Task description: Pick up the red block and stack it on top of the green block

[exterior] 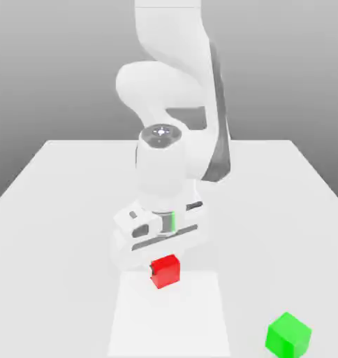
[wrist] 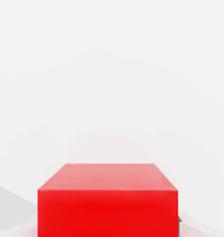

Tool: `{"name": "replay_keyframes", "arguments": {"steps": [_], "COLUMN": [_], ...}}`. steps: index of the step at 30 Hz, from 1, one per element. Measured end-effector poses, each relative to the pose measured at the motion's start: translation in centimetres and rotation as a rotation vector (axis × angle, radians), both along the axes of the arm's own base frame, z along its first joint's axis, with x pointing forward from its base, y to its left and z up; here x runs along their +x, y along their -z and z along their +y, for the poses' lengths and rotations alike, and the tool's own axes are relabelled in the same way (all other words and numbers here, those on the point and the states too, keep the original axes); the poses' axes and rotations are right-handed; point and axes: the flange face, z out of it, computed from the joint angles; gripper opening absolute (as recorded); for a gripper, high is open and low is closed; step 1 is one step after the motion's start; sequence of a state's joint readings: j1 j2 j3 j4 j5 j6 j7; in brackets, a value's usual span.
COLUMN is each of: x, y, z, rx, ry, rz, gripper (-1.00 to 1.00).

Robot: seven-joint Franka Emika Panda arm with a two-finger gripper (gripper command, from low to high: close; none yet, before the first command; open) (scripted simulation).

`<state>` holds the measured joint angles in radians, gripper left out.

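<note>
Okay, gripper [exterior: 165,270] is clamped on the red block [exterior: 165,272], with the hand above it and angled across the exterior view. A small dark bit of fingertip touches the block's side toward the exterior view's left. Block looks upright; whether its underside touches the white table [exterior: 269,231] or sits just off it, can't tell. It's by the far edge of the paler rectangle [exterior: 168,318] on the tabletop. Hand view has the red block up close, squared to the camera, top face and one side face visible. Green block [exterior: 288,337] is on the table, well apart from the red one, nearer the camera and toward the exterior view's right, one corner turned toward the camera. Nothing stacked on it. Arm [exterior: 161,164] reaches down from above, bent, wrist over the hand. Narrow green strip [exterior: 173,222] visible just above the hand.
</note>
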<state>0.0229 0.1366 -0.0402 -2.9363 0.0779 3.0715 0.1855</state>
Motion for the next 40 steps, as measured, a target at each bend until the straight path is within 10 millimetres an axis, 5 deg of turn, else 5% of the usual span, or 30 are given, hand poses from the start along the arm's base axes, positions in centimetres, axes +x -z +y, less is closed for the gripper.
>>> {"name": "replay_keyframes", "arguments": {"steps": [7,10,24,29,30,36,40], "x": [0.0,2.4,14.6,15.4,15.3,15.3,15.4], "y": [-5.2,-6.3,-9.3,-4.3,-3.5,-3.1,-7.2], "z": [0.0,1.6,19.2,21.1,21.1,21.2,21.2], "rx": [0.001,-0.013,-0.007,0.000,0.000,0.000,0.000], "ry": [0.000,0.014,0.120,0.135,0.135,0.134,0.136], "rz": [0.000,0.002,-0.001,-0.001,-0.001,-0.001,-0.002], "gripper": [-1.00,-1.00,-1.00,-1.00,1.00,1.00,1.00]}}
